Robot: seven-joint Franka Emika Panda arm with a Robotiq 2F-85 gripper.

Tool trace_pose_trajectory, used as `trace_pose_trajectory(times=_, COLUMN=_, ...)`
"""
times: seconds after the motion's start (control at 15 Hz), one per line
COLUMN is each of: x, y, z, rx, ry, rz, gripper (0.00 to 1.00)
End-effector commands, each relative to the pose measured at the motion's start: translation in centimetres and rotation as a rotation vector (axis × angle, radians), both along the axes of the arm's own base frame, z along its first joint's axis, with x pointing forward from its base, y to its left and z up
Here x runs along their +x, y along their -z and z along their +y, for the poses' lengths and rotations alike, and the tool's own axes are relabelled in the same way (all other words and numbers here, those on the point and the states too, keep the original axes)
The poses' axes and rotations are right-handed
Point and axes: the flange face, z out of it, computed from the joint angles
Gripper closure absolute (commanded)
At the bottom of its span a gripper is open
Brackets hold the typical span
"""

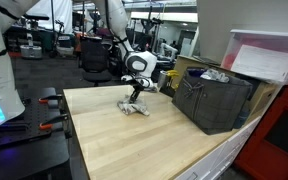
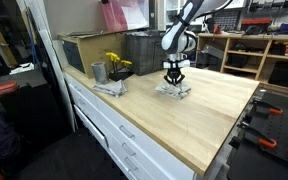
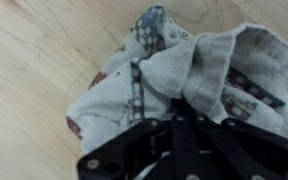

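Tool (image 1: 136, 97): clenched on the cloth (image 3: 174, 65)
Cloth: bunched on bench (image 1: 134, 145), bin (image 1: 219, 100) at 3 o'clock
Progress: gripped, not yet lifted

a long counter (image 2: 219, 105) with a pale wooden top fills the middle in both exterior views, set on white drawers (image 2: 119, 135). at one end stand a dark basket and, just beside it, a clear plastic bin (image 1: 269, 55) near a light wall (image 1: 219, 20). an exterior view shows a cardboard box (image 2: 79, 48) and yellow items (image 2: 115, 64) near the counter's edge. behind is an open workshop: a black office chair (image 1: 92, 55), wooden shelves (image 2: 259, 55) full of gear, a dark floor (image 1: 44, 75), even indoor light.
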Motion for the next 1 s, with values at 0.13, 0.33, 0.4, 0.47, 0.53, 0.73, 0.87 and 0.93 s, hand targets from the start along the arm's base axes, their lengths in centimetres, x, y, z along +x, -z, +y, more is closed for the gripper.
trace_pose_trajectory(times=0.13, x=-1.0, y=-2.1, z=0.5, rx=0.057, ry=-0.046, rz=0.013, gripper=1.00)
trace_pose_trajectory(times=0.33, x=-1.0, y=-3.5, z=0.8, rx=0.080, ry=-0.073, rz=0.004, gripper=1.00)
trace_pose_trajectory(times=0.4, x=-1.0, y=-3.9, z=0.9, rx=0.085, ry=-0.077, rz=0.004, gripper=1.00)
trace_pose_trajectory(times=0.47, x=-1.1, y=-4.3, z=1.0, rx=0.093, ry=-0.088, rz=0.012, gripper=1.00)
trace_pose_trajectory(times=0.53, x=-1.2, y=-4.6, z=1.1, rx=0.101, ry=-0.098, rz=0.023, gripper=1.00)
trace_pose_trajectory(times=0.73, x=-1.8, y=-4.7, z=1.2, rx=0.121, ry=-0.135, rz=0.078, gripper=1.00)
trace_pose_trajectory(times=0.87, x=-2.4, y=-4.4, z=1.5, rx=0.151, ry=-0.159, rz=0.125, gripper=1.00)
trace_pose_trajectory(times=0.93, x=-2.6, y=-4.2, z=1.6, rx=0.164, ry=-0.167, rz=0.149, gripper=1.00)
